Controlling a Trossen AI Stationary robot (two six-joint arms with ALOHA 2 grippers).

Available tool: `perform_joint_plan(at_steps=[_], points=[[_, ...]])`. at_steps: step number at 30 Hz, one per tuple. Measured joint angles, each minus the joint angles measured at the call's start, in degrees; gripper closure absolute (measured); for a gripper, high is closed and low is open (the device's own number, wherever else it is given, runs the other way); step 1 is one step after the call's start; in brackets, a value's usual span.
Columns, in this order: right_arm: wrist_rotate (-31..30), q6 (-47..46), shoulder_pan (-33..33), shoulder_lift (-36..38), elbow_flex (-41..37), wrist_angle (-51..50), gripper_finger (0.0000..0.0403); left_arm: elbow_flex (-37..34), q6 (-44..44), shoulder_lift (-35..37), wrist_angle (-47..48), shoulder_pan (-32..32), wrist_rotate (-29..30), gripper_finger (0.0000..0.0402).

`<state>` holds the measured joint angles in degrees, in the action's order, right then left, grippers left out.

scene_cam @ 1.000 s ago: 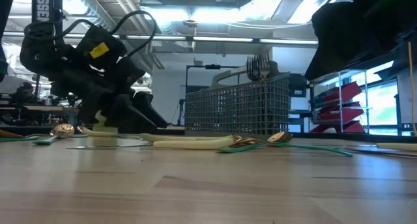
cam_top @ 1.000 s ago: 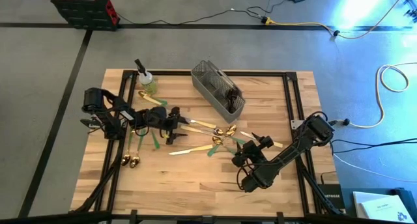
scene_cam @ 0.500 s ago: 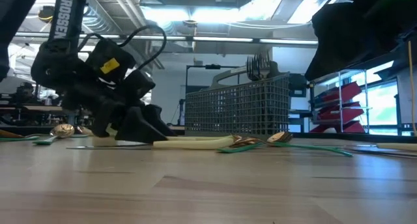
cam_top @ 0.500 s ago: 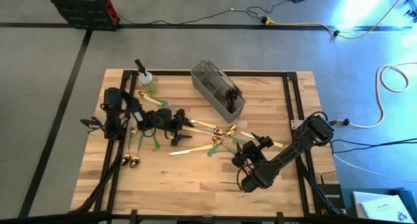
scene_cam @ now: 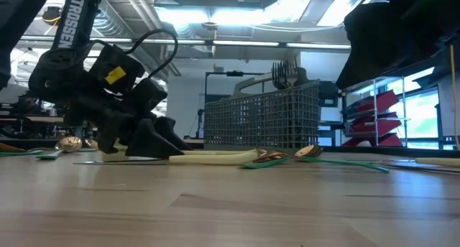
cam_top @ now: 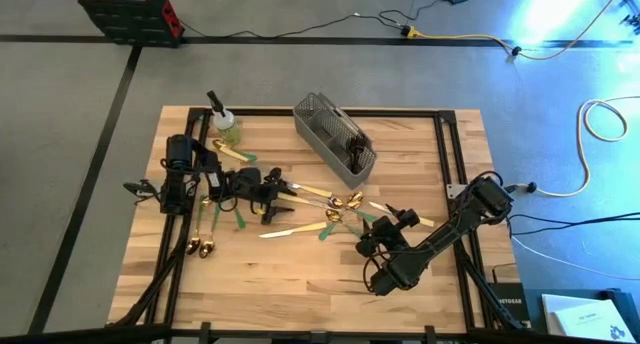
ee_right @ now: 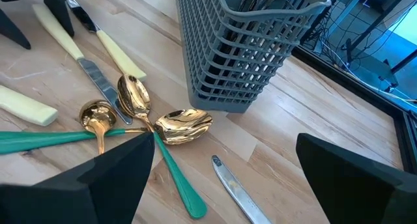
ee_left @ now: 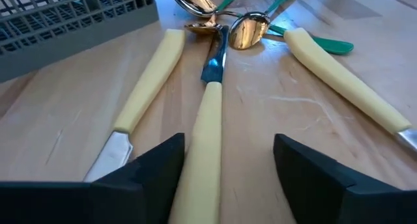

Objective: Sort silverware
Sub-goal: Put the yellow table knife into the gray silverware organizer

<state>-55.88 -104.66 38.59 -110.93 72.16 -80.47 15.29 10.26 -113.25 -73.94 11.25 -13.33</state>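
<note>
Left gripper (ee_left: 225,168) is down at the table (cam_top: 300,274), fingers (ee_left: 150,168) spread apart and straddling a cream-handled knife (ee_left: 205,136) without pinching it. More cream handles lie either side, gold spoons (ee_left: 251,28) just beyond, beside the grey caddy (cam_top: 335,139). Right gripper (cam_top: 385,232) waits near the table's right side, fingers released.

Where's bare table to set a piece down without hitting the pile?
Free: the near strip of the table below the cream-handled knife, and the far right corner beyond the caddy. Crowded: the middle, where gold spoons and green handles cross between the left gripper and right gripper; also the spray bottle corner.
</note>
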Motion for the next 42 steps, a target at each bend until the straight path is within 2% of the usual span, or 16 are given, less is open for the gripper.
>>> perform_joint_plan(at_steps=[10, 15, 26, 32, 36, 42], points=[[0.0, 0.02, 0.02, 0.02, 0.0, 0.0, 0.0045, -0.04, -0.04, 0.04, 1.27, -0.02, -0.1, 0.0304], [0.02, 0.02, 0.0, 0.0, 0.0, 0.02, 0.0045, -0.09, -0.86, 0.03, 1.25, 0.0, 0.86, 0.0345], [0.02, 0.08, 0.0, 0.0, 0.0, 0.0, 0.0045, -0.36, -5.25, 0.71, 0.87, -1.61, 3.45, 0.0346], [0.58, 0.35, 0.0, 0.0, 0.0, 0.0, 0.0045, -4.11, -9.48, 4.12, 1.07, -3.49, 5.27, 0.0346], [1.09, 0.58, 0.0, 0.01, 0.0, 0.0, 0.0045, -8.85, -12.91, 6.54, -2.55, -4.93, 4.91, 0.0346], [1.12, 1.16, 0.02, 0.02, 0.0, 0.04, 0.0045, -15.17, -18.49, 9.93, -13.09, -7.34, 5.17, 0.0346]])
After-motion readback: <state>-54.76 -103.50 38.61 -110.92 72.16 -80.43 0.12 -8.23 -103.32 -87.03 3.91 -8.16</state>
